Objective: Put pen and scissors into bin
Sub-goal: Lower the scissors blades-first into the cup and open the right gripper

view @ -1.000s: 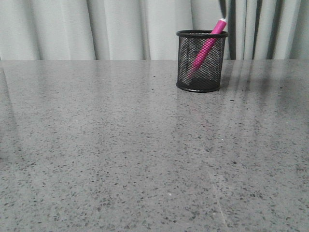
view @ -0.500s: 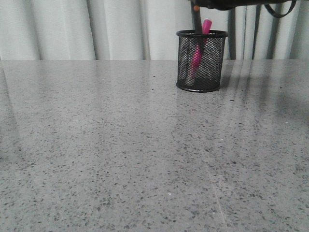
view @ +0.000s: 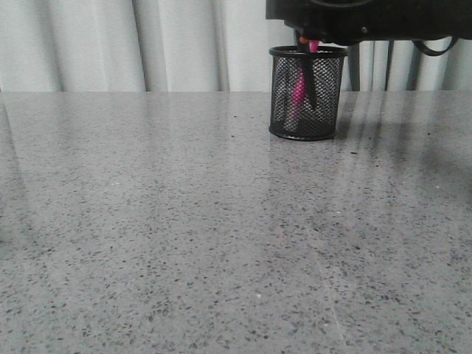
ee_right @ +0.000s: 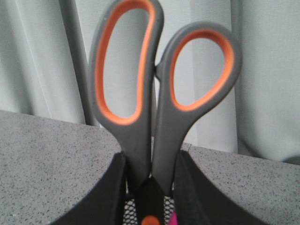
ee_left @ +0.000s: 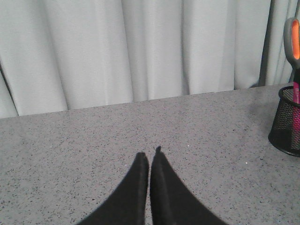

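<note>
Grey speckled table before pale curtains | our right gripper clamped the scissors, blades down inside the bin | pen stood in it | our left gripper pressed together, holding nothing.

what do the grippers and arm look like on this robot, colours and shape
The left gripper has matte black fingers that taper to narrow pointed tips. The right gripper has the same plain black fingers, and its boxy black body carries a looping black cable. No markings show.
</note>
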Controlling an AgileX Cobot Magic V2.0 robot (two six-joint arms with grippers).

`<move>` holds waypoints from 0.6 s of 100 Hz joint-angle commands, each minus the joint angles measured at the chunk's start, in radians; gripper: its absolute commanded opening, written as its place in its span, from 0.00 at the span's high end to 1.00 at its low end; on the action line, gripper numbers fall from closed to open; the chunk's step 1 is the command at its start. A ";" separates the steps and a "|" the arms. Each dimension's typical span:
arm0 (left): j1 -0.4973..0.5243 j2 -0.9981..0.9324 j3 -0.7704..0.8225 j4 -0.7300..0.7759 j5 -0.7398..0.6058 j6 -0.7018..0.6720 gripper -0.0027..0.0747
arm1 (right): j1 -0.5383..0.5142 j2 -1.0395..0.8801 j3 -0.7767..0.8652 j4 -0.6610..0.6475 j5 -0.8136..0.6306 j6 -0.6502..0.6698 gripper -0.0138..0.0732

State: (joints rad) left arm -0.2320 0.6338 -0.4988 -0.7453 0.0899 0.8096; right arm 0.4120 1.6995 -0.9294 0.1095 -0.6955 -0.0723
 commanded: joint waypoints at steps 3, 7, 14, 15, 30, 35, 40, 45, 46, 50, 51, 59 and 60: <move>0.005 -0.002 -0.029 -0.013 -0.056 -0.011 0.99 | 0.000 -0.045 -0.012 -0.006 -0.109 -0.002 0.93; 0.005 -0.002 -0.029 -0.013 -0.056 -0.011 0.99 | 0.000 -0.045 -0.008 -0.006 -0.111 -0.002 0.93; 0.005 -0.002 -0.029 -0.013 -0.056 -0.011 0.99 | 0.000 -0.045 -0.008 -0.006 -0.111 -0.002 0.93; 0.005 -0.002 -0.029 -0.013 -0.056 -0.011 0.99 | 0.000 -0.045 -0.008 -0.006 -0.111 -0.002 0.93; 0.005 -0.002 -0.029 -0.013 -0.056 -0.011 0.99 | 0.000 -0.045 -0.008 -0.006 -0.111 -0.002 0.86; 0.005 -0.002 -0.029 -0.013 -0.056 -0.011 0.99 | 0.000 -0.045 -0.008 -0.006 -0.111 -0.002 0.81; 0.005 -0.002 -0.029 -0.013 -0.056 -0.011 0.99 | 0.000 -0.047 -0.008 -0.006 -0.111 -0.002 0.74; 0.005 -0.002 -0.029 -0.013 -0.056 -0.011 0.99 | 0.000 -0.047 -0.008 -0.006 -0.111 -0.002 0.66; 0.005 -0.002 -0.029 -0.013 -0.056 -0.011 0.99 | 0.000 -0.047 -0.008 -0.006 -0.111 -0.002 0.65; 0.005 -0.002 -0.029 -0.013 -0.056 -0.011 0.99 | 0.000 -0.049 -0.008 -0.006 -0.111 -0.002 0.60; 0.005 -0.002 -0.029 -0.013 -0.056 -0.011 0.99 | 0.000 -0.049 -0.008 -0.006 -0.111 -0.002 0.59; 0.005 -0.002 -0.029 -0.013 -0.056 -0.011 0.99 | 0.000 -0.054 -0.008 -0.006 -0.111 -0.002 0.55; 0.005 -0.002 -0.029 -0.013 -0.056 -0.011 0.99 | 0.000 -0.053 -0.008 -0.006 -0.111 -0.002 0.55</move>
State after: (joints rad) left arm -0.2320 0.6338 -0.4988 -0.7453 0.0899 0.8096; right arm 0.4120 1.6995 -0.9163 0.1095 -0.7050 -0.0723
